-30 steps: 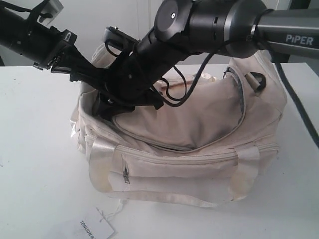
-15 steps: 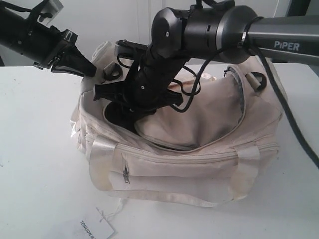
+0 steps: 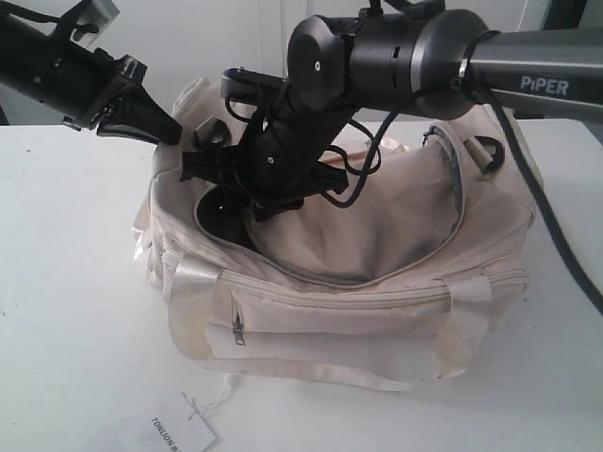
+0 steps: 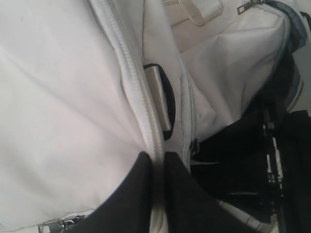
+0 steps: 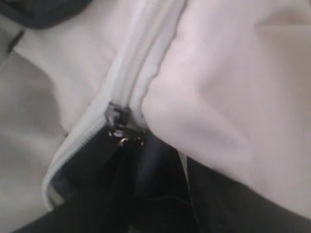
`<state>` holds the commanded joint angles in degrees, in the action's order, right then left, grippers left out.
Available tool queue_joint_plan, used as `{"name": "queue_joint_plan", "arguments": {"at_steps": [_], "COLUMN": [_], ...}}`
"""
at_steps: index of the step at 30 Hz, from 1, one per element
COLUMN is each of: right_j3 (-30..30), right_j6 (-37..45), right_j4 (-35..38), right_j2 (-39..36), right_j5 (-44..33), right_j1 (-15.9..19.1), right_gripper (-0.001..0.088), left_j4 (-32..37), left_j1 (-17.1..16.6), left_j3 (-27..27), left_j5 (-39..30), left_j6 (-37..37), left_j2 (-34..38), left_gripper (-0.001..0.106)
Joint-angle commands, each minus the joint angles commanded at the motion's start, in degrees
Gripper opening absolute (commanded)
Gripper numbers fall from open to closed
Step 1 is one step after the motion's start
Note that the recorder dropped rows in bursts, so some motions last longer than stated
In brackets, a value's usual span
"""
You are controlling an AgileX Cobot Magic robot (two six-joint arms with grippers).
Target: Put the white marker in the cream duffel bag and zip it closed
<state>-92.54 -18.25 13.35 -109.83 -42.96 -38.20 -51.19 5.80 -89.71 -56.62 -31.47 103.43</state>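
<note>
You have a white table (image 3: 66,282) under everything, and a paper tag (image 3: 181,433) on a string lies flat near its front edge, print facing up.

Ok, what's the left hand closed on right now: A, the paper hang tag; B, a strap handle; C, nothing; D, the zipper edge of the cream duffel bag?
D: the left wrist view shows the left hand with its dark fingers pinched on the zipper edge of the cream duffel bag; the paper hang tag lies apart on the table.
</note>
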Motion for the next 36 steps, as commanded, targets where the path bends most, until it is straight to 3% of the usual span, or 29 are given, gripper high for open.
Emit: {"name": "queue_joint_plan", "arguments": {"at_steps": [6,15,25,36], "right_j3": [0.0,0.0,0.0,0.0], "right_j6": [0.0,3.6,2.9,2.4], "right_j4": [0.6,10.7,9.9,6.0], "right_j2": [2.6,-0.3,-2.2,-2.0], "right_j5": [-0.4,-0.4,1.4,-2.7], "right_j1": [0.0,0.0,0.0,0.0], "right_gripper": [0.0361,0.0360,0.0360,0.0360], "left_j4": [0.0,0.0,0.0,0.0], "left_j1": [0.0,0.0,0.0,0.0], "left_j3": [0.0,0.0,0.0,0.0], "left_j5": [0.0,0.0,-0.4,-0.4], "left_j6": [0.0,0.0,0.0,0.0], "left_j2": [0.0,0.0,0.0,0.0], "left_gripper": [0.000,0.000,0.000,0.000]}}
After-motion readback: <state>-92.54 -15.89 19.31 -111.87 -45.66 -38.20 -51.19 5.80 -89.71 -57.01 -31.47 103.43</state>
